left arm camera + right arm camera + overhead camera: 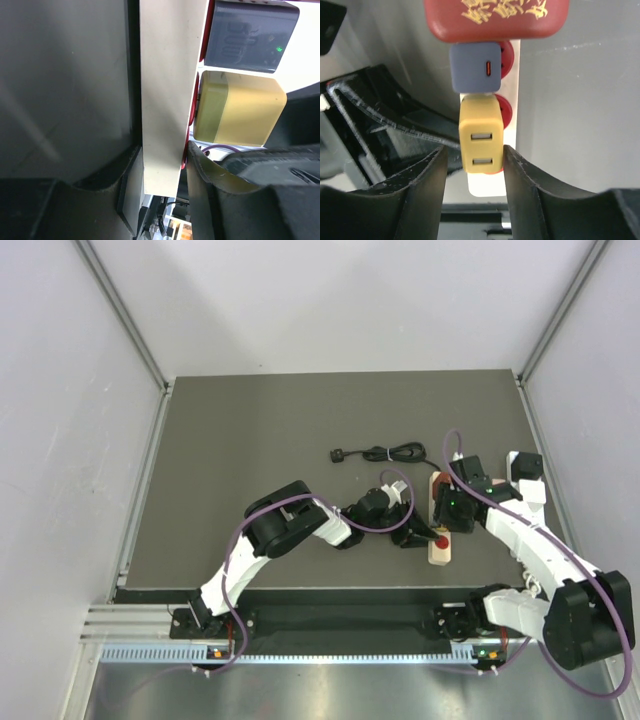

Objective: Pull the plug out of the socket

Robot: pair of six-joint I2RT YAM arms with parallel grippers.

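A cream socket strip (487, 182) with red outlets lies on the dark table and carries three plugs in a row. They are a red plug (495, 20), a grey-blue plug (474, 67) and a yellow plug (481, 142) with two USB ports. My right gripper (474, 165) hangs over the yellow plug, open, with a finger on each side and a thin gap at both. My left gripper (162, 170) is shut on the end of the socket strip (167, 100), its pads against its top and underside. In the top view both grippers meet at the strip (440, 552).
A coiled black cable (390, 453) with a small plug at its end lies on the table just beyond the strip. White walls and metal rails (140, 480) enclose the table. The right arm's purple cable (500, 510) loops over the strip area.
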